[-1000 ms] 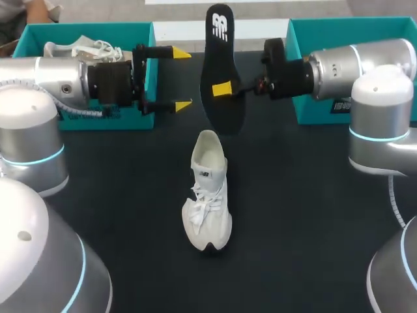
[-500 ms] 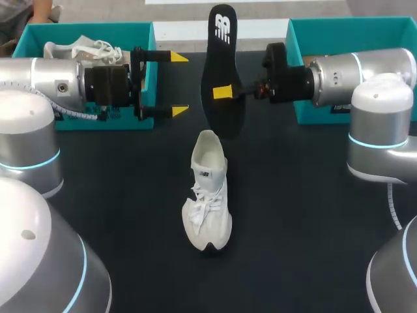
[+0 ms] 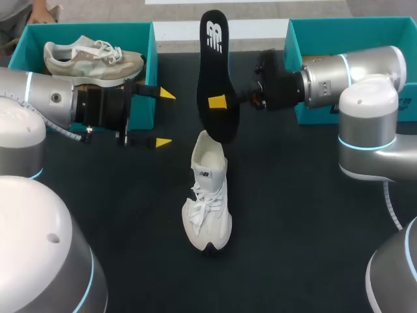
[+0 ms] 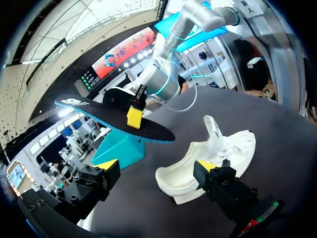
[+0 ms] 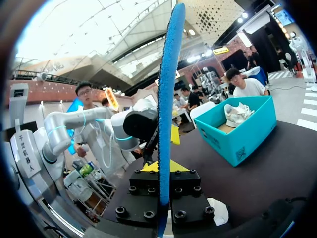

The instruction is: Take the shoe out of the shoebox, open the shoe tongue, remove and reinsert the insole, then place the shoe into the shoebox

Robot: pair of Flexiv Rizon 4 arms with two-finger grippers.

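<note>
Insole (image 3: 217, 78), black, hangs on edge above the bench (image 3: 306, 215), pinched at its middle by the right jaws. Its lower end is just over the heel of the white shoe (image 3: 208, 195), not touching it. That shoe stands mid-bench, toe toward 6 o'clock. The left jaws, spread wide and holding nothing, hover at the shoe's 10 o'clock beside a teal shoebox (image 3: 85, 27) holding a second shoe (image 3: 91, 55). Another shoebox (image 3: 339, 26) sits at 2 o'clock.

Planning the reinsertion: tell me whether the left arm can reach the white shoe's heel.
Probably yes. The left gripper is open beside the white shoe, with bare table between them; only the insole, held by the right gripper, hangs just above the heel opening.
</note>
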